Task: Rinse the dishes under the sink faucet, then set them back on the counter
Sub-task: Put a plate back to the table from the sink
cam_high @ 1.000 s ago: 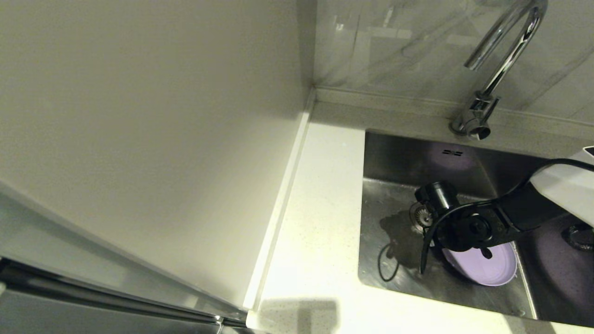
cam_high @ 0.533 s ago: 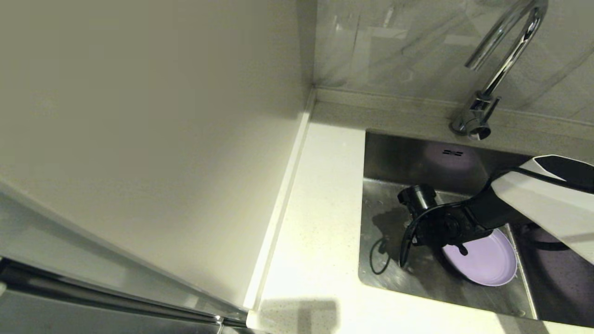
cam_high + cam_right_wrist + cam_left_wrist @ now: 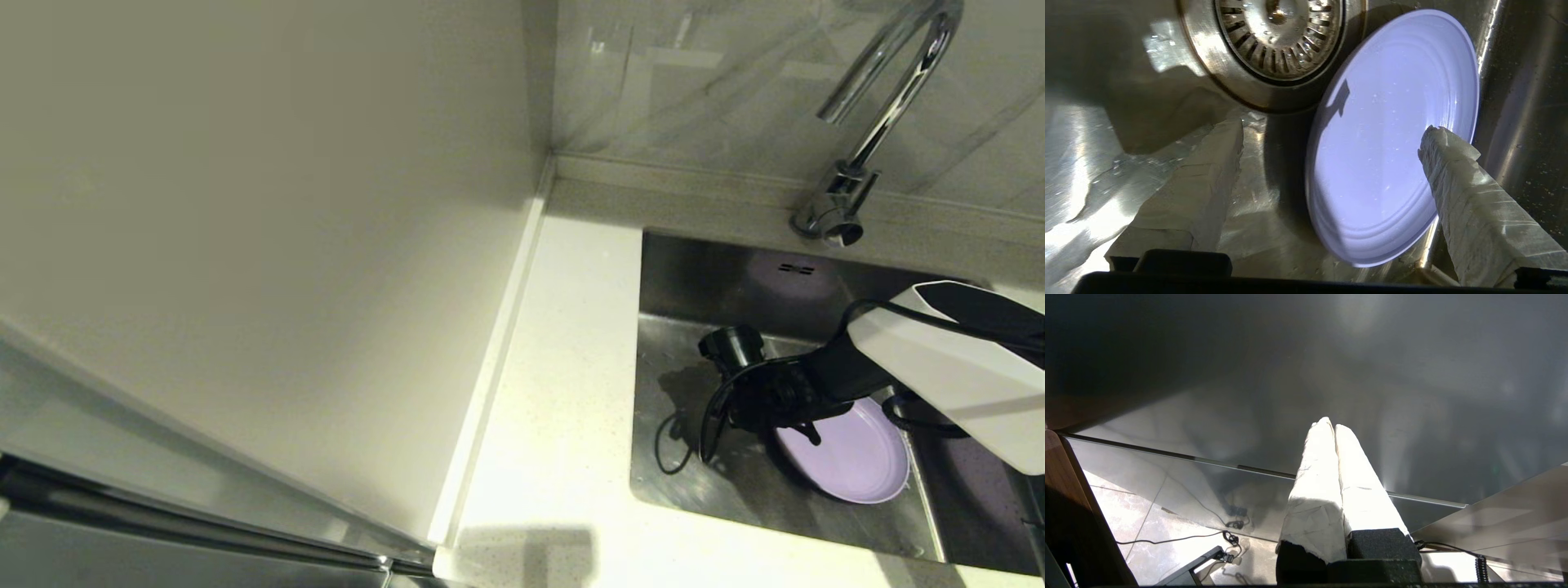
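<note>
Lavender plate (image 3: 1392, 139), flat, round, water-speckled, tilted against sink (image 3: 1106, 171) wall.

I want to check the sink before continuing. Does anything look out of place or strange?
The lavender plate leans tilted against the sink wall beside the drain strainer, not flat. The right gripper hangs open over it.

The right arm reaches down low, its right gripper (image 3: 1331, 134) pointing downward with fingers spread wide; the left gripper (image 3: 1334, 426) hangs parked, fingers pressed together
</note>
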{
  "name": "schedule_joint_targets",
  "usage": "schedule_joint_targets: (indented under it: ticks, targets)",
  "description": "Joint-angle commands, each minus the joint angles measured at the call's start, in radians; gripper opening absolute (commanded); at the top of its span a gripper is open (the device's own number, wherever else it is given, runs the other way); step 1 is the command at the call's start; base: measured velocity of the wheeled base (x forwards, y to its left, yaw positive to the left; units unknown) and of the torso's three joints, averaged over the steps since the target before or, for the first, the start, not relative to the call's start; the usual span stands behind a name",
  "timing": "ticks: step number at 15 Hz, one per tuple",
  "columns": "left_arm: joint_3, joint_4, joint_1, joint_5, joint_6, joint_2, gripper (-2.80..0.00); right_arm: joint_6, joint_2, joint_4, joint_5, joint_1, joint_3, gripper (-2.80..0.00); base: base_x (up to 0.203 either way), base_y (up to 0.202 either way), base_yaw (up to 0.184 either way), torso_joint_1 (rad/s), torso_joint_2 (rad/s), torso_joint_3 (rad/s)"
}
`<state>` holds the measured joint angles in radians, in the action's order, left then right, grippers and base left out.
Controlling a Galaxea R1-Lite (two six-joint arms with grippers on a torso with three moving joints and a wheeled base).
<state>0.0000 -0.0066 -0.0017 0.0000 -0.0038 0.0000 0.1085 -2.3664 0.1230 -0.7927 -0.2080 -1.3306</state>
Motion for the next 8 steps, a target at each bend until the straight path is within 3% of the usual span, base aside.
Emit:
schedule_joint_targets:
  ticks: [1,8]
  targets:
    - [0.003,-0.001,0.0,0.0,-0.001,0.0,-2.8,0.0,-0.002,0.0,-0.003,0.019,-0.001,0.0,0.0,0.0,0.0,0.0,0.0,0.0]
    - [0.003,0.0,0.0,0.0,-0.001,0.0,-2.8,0.003,-0.056,-0.006,0.038,0.051,-0.045,0.0,0.0,0.0,0.0,0.0,0.0,0.0]
